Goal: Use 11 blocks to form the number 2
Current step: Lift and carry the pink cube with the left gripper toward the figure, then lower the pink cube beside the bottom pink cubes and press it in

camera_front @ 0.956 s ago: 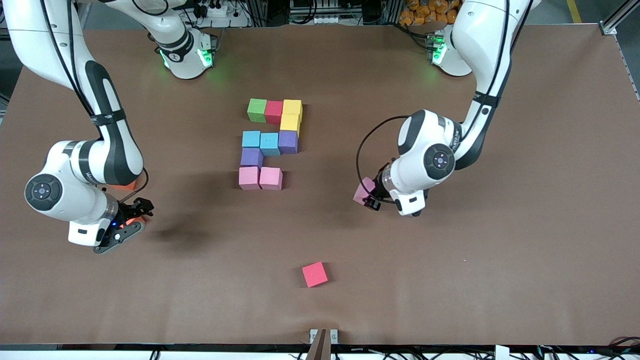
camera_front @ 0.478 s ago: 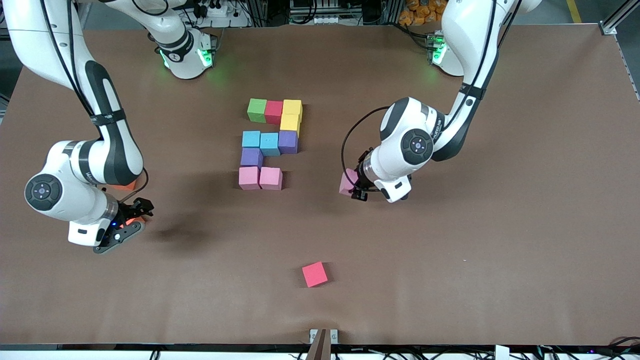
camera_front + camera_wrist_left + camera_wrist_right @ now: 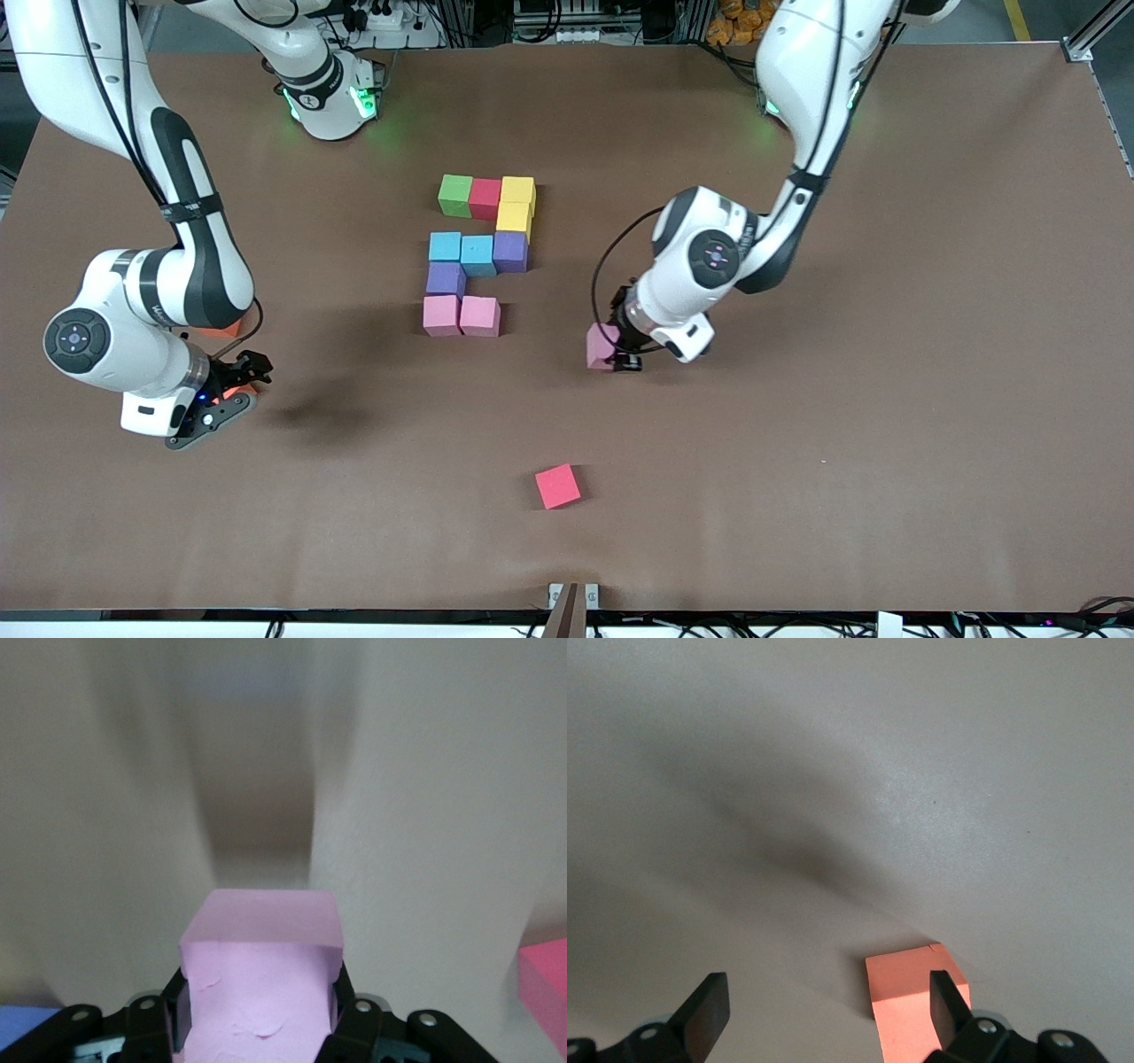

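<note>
From the front, only partly seen: pink block (image 3: 600, 344), its 3 o'clock side covered by the left gripper (image 3: 613, 356), itself mostly lost under its own wrist. At 12 o'clock of the right gripper (image 3: 229, 394), just a sliver of an orange cube (image 3: 219, 330) under the arm. Left wrist view: blurred table (image 3: 425, 815); cropped by the edge, the pink block, a red block (image 3: 545, 988) and a blue corner (image 3: 27, 1023), not identifiable. Right wrist view: second orange cube (image 3: 904, 992) cropped and part-covered by a finger (image 3: 943, 1001).

even overhead light, soft arm shadows on the worktop (image 3: 797, 496); left wrist view streaked with motion blur.
</note>
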You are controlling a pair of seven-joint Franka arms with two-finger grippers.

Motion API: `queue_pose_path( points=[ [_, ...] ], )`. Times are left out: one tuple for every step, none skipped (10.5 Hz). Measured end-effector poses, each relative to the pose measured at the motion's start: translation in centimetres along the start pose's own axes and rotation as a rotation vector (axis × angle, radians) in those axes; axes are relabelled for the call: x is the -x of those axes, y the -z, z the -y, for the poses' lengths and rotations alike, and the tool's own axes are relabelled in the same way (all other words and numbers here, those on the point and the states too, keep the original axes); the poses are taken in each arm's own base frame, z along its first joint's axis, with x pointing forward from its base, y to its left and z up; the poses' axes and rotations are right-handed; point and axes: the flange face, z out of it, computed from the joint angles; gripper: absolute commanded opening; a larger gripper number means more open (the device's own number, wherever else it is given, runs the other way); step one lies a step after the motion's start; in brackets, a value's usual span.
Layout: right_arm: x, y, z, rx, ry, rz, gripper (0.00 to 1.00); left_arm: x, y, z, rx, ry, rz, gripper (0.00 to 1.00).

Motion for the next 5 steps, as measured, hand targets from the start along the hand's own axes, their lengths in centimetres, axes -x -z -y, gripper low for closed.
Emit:
queue_pose_path(
  points=[
    [0.0,0.0,0.0,0.000,0.000,0.000,1.00,1.2,-1.2,1.0,0.007,0.007,0.005,0.00],
    [0.0,0.0,0.0,0.000,0.000,0.000,1.00,2.5,-2.2,2.0,0.007,0.023,0.009,0.00],
    [0.0,0.0,0.0,0.000,0.000,0.000,1.00,3.8,-3.0,3.0,0.003,0.052,0.011,0.00],
    [0.0,0.0,0.0,0.000,0.000,0.000,1.00,5.4,-3.6,4.2,0.003,0.071,0.005,0.00],
    [0.0,0.0,0.0,0.000,0.000,0.000,1.00,6.7,-3.8,5.1,0.010,0.088,-0.002,0.00]
  ],
)
